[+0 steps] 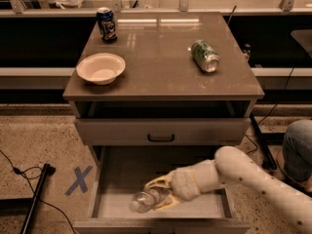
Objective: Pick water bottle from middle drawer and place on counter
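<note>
Step in hand: the pick. The grasp looks made, but the lift is not yet done, so I judge the task to be in its first half.
Gripper: the gripper [155,195] is inside the middle drawer [117,167], in its near part and a little left of the centre. The arm [243,172] comes in from the right side.
State of the hand: one yellowish finger [157,182] lies on the far side of the bottle and the other on the near side. They are only slightly apart and seem to press on the bottle, so I take it as gripped.
Water bottle: the water bottle [140,202] is on its side between the fingers, on the drawer floor or above it; I cannot tell which. Its cap end points to the near left.
Counter: the counter [161,79] is above the drawer, with a closed drawer front [161,129] between them.
On the counter: a white bowl [101,68] at the left, a blue can [106,24] standing at the far left, and a green can [204,56] lying on its side at the right.
Next move: it calls for a straight lift out of the drawer, then a pull toward the near side to pass the counter edge, then a rise and a reach to the middle of the counter, between the bowl and the green can.
Risk: the smooth, ribbed bottle may turn or slip in the grip, and it may hit the drawer front above.
</note>
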`<state>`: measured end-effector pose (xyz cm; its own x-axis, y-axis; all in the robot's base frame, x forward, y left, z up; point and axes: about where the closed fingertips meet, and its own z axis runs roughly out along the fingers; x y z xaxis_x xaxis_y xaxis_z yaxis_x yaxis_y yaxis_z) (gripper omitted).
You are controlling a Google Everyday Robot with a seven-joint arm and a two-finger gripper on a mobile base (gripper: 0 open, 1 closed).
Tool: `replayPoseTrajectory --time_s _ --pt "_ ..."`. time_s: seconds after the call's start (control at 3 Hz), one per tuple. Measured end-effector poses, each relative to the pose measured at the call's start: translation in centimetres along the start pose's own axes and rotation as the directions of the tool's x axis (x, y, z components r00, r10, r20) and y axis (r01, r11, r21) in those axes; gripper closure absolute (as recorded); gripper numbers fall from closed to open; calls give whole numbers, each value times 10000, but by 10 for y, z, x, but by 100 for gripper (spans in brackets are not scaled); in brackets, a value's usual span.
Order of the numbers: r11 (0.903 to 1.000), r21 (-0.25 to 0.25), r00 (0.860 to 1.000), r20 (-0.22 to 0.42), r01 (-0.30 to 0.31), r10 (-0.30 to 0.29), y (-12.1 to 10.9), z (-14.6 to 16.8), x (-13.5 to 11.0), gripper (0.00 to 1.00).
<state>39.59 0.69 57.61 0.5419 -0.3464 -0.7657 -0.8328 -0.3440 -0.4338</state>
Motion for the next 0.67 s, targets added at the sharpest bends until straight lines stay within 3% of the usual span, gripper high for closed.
replayPoseTrajectory --time_s 0.33,0.67 --pt "9915 1244 9964 706 384 -475 5 -76 6 100" --pt "9822 1844 9980 455 358 -449 -12 -131 -3 100"
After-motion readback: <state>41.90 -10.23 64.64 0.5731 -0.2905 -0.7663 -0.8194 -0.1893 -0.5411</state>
